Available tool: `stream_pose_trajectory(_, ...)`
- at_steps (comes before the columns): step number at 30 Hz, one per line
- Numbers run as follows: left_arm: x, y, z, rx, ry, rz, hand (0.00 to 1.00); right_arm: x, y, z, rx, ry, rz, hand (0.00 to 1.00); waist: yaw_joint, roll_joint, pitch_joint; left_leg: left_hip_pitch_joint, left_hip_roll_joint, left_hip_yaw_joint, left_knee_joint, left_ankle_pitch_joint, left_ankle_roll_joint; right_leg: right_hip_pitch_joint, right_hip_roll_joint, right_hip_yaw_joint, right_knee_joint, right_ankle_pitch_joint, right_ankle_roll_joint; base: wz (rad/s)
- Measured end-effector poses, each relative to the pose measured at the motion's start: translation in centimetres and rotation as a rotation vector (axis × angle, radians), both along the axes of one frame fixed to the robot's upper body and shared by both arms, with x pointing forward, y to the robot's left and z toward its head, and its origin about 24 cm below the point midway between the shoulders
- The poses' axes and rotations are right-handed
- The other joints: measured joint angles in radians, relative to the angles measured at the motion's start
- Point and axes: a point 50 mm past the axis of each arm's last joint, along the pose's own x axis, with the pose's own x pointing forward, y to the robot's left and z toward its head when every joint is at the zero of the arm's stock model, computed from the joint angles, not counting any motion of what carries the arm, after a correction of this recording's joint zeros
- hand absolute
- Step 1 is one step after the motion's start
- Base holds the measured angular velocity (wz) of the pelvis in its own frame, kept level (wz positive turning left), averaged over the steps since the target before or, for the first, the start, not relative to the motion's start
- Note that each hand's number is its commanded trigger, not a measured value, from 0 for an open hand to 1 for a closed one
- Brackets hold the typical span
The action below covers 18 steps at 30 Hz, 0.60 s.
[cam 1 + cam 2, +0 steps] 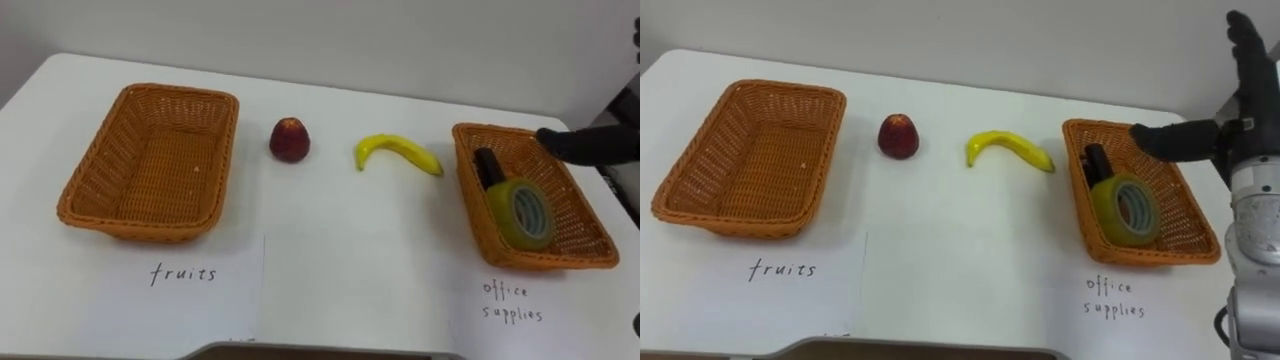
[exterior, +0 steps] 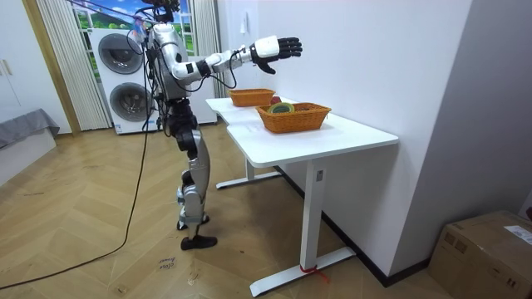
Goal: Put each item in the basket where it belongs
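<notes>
A red apple (image 1: 289,139) and a yellow banana (image 1: 397,152) lie on the white table (image 1: 340,250) between two wicker baskets. The left basket (image 1: 152,160), labelled fruits, holds nothing. The right basket (image 1: 530,195), labelled office supplies, holds a roll of yellow-green tape (image 1: 522,213) and a dark stick-shaped item (image 1: 488,166). My right hand (image 1: 1230,110) hovers open above the far right corner of the right basket, fingers straight, holding nothing. In the room view the right hand (image 2: 278,48) is raised above the table.
Paper labels (image 1: 183,273) lie in front of each basket near the table's front edge. A wall runs behind the table. In the room view I stand at the table's long side, with washing machines (image 2: 125,75) behind me.
</notes>
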Motion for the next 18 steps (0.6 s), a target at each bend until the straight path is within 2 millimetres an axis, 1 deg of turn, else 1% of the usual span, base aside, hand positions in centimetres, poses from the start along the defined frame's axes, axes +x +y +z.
stream_pose_trajectory(5, -0.1, 0.0, 0.0, 0.003, 0.005, 0.000, 0.00, 0.9, 0.9, 0.7, -0.007, -0.019, 0.045, 0.00, 0.001, -0.004, -0.0007, -0.002, 0.000, -0.015, -0.005, 0.000, 0.000, 0.003, -0.001, -0.013, 0.001, 0.000, 0.000, 0.09)
stream_pose_trajectory(10, 0.0, 0.0, 0.0, -0.004, 0.004, -0.002, 0.00, 1.4, 1.2, 1.7, -0.045, -0.028, 0.080, 0.00, 0.026, -0.009, -0.0013, -0.002, -0.001, -0.021, -0.004, 0.000, 0.000, 0.004, -0.003, -0.024, 0.001, 0.000, 0.000, 0.02)
stream_pose_trajectory(15, 0.7, 0.6, 0.2, 0.003, -0.006, -0.018, 0.00, 1.6, 1.9, 1.7, -0.079, -0.011, 0.111, 0.00, 0.051, -0.010, -0.0008, -0.004, -0.001, -0.021, -0.001, 0.000, 0.000, 0.005, -0.003, -0.026, 0.001, 0.000, 0.000, 0.00)
stream_pose_trajectory(18, 0.7, 1.0, 0.3, 0.007, -0.005, -0.022, 0.00, 1.7, 2.1, 1.6, -0.099, 0.009, 0.129, 0.00, 0.054, -0.010, -0.0007, -0.004, -0.002, -0.021, 0.000, 0.000, 0.000, 0.005, -0.003, -0.026, 0.003, 0.000, 0.000, 0.00)
